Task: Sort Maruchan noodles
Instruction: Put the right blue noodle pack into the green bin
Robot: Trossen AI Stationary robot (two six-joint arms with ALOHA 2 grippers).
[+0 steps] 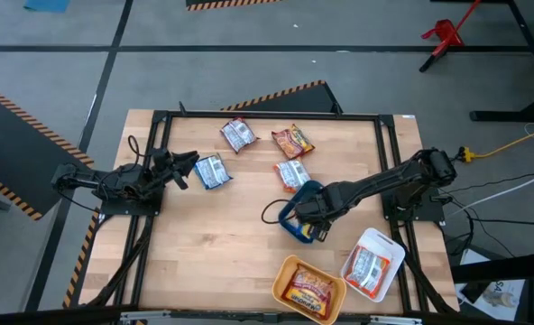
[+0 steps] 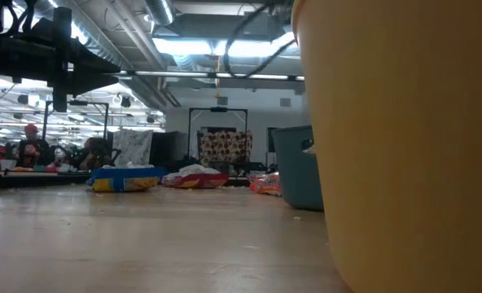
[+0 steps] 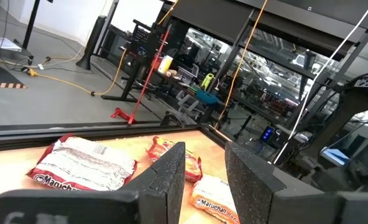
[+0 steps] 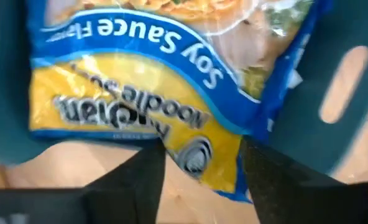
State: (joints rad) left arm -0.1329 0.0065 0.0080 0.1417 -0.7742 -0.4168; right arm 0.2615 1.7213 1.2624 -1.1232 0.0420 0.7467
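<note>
Three Maruchan packets lie flat on the far part of the table: red-and-white (image 1: 238,135), orange (image 1: 293,141) and orange-and-white (image 1: 292,173). A blue-and-white packet (image 1: 212,171) lies just in front of my left gripper (image 1: 186,168), which is open and touches nothing (image 3: 206,177). My right gripper (image 1: 310,217) hovers over the teal tray (image 1: 292,206). A blue-and-yellow soy sauce packet (image 4: 147,93) lies in that tray. The right fingers stand apart on either side of its near corner (image 4: 199,158).
An orange tray (image 1: 285,271) holding an orange packet and a white tray (image 1: 389,248) holding a red-and-white packet sit at the near right. The orange tray's wall (image 2: 404,146) fills the right of the low view. Bare wood spans the near left.
</note>
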